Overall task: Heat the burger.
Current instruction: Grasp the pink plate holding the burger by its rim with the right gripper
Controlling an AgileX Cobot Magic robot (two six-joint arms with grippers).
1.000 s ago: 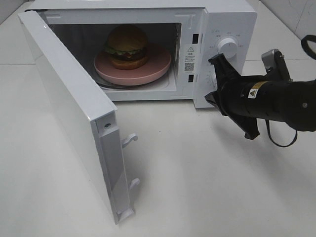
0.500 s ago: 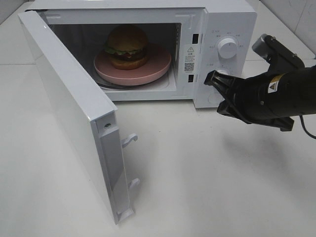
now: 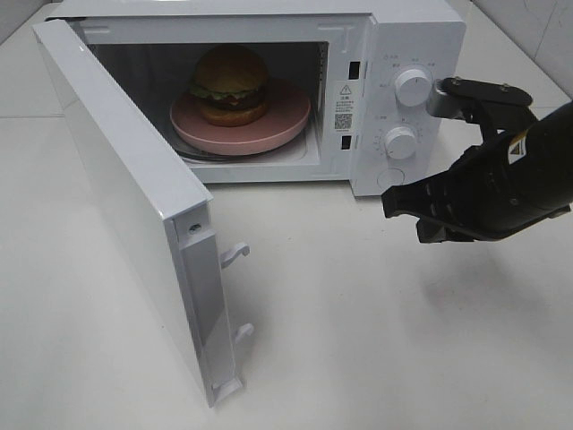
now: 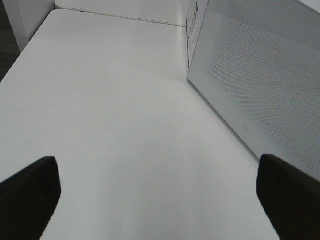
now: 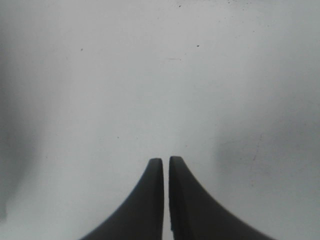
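Observation:
The burger (image 3: 230, 85) sits on a pink plate (image 3: 286, 116) inside the white microwave (image 3: 416, 36), whose door (image 3: 125, 188) stands swung wide open to the left. My right gripper (image 3: 387, 202) hovers above the table just in front of the microwave's control panel, below the lower knob (image 3: 400, 142). Its fingertips point left, and the right wrist view shows the right gripper (image 5: 165, 161) shut on nothing over bare table. My left gripper (image 4: 157, 172) is open with nothing between its fingers; the microwave door's outer face (image 4: 265, 85) lies ahead of it. It does not show in the high view.
The upper knob (image 3: 413, 85) sits above the lower one on the panel. Two white latch hooks (image 3: 235, 255) stick out from the open door's edge. White tabletop (image 3: 358, 331) stretches in front of the microwave.
My right arm has swung away from the control panel, down and to the right; the gripper now points left over the table below the lower knob. The burger and door have not moved.

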